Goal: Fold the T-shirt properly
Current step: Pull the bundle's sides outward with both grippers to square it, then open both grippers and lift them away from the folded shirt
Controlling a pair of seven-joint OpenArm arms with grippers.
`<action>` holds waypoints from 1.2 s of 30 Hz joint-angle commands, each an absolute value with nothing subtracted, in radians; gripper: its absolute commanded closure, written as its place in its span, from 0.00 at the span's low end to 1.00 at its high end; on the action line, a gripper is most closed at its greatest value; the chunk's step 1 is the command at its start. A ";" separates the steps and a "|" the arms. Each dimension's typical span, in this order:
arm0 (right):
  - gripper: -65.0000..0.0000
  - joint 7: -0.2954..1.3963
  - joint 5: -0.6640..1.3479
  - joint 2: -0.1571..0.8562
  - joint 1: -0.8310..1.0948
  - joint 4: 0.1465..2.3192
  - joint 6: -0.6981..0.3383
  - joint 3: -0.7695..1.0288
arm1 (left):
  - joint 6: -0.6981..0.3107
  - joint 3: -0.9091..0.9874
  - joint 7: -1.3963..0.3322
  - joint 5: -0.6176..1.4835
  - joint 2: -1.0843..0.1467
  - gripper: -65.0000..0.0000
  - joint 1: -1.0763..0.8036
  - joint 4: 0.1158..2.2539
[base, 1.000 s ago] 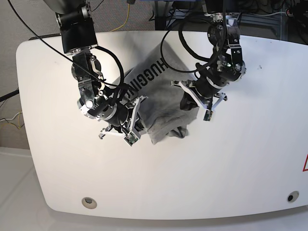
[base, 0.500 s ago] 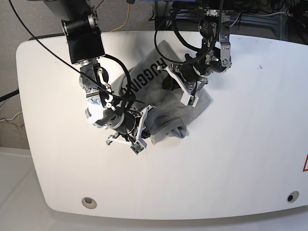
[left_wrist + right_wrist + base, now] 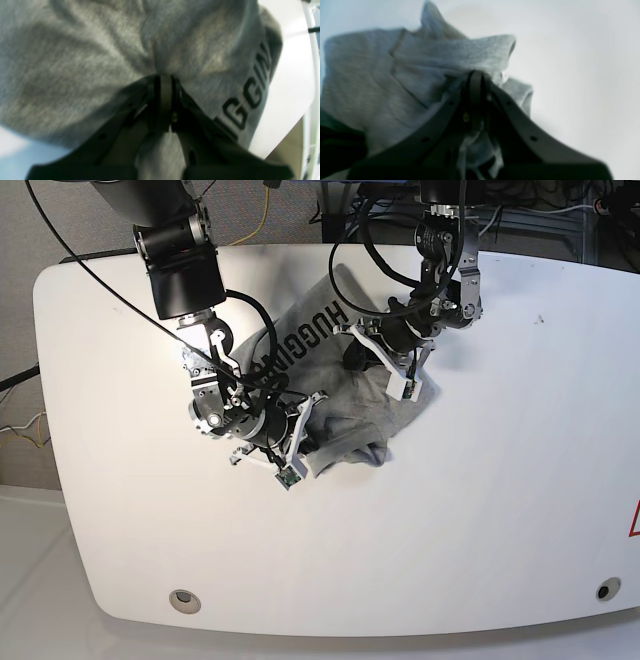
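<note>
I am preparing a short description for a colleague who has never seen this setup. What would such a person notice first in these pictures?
First, the crumpled heather-grey cotton T-shirt in the middle of the white table, its black block lettering facing up near the far edge. Next, two black robot arms bent over it: the left gripper is shut on a bunch of cloth on the shirt's far side, and the right gripper is shut on its near edge.

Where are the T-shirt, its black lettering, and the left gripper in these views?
T-shirt [image 3: 352,408]: base view, plain grey middle of the bunched cloth.
Black lettering [image 3: 252,97]: left wrist view, a letter G.
Left gripper [image 3: 165,76]: left wrist view, tips shut on the T-shirt.
</note>
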State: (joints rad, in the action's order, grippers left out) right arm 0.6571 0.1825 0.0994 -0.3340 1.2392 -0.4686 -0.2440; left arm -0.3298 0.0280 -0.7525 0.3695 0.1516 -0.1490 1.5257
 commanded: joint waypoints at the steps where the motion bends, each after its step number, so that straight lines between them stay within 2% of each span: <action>1: 1.00 0.610 0.188 0.102 -0.352 1.205 -0.487 -0.242 | -0.331 0.025 -0.733 0.367 0.157 0.98 -0.140 1.497; 10: 1.00 0.539 0.186 0.153 -0.321 1.144 -0.510 -0.240 | -0.331 0.025 -0.667 0.371 0.137 0.98 -0.140 1.434; 24: 1.00 0.544 0.186 0.251 -0.300 1.147 -0.504 -0.237 | -0.332 0.062 -0.665 0.372 0.024 0.98 -0.076 1.437; 33: 1.00 0.544 0.186 0.278 -0.216 1.194 -0.499 -0.232 | -0.332 0.133 -0.667 0.372 -0.041 0.98 -0.019 1.437; 36: 1.00 0.544 0.186 0.280 -0.186 1.205 -0.469 -0.231 | -0.332 0.139 -0.667 0.372 -0.059 0.98 0.001 1.434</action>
